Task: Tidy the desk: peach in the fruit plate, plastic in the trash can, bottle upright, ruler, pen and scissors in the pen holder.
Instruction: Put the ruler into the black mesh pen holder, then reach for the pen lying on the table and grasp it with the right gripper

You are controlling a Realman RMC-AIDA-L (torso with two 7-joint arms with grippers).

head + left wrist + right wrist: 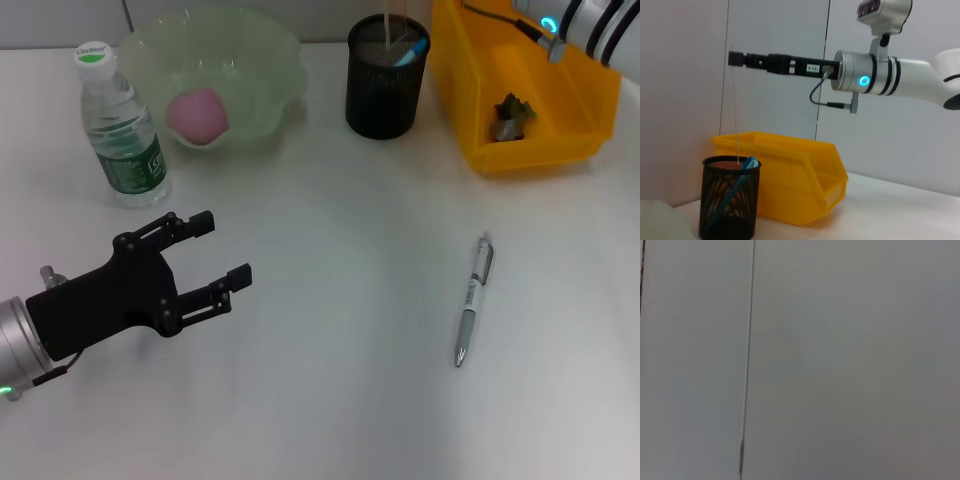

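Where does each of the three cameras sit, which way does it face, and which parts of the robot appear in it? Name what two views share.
Head view: from the robot's head, looking down at the desk; the open left gripper shows near the bottle and pen.
Left wrist view: from the left arm, facing across the desk at the right gripper above the pen holder; its own fingers are unseen.
Right wrist view: faces a blank wall; no robot parts.
Shared by head and left wrist views: pen holder, yellow bin.
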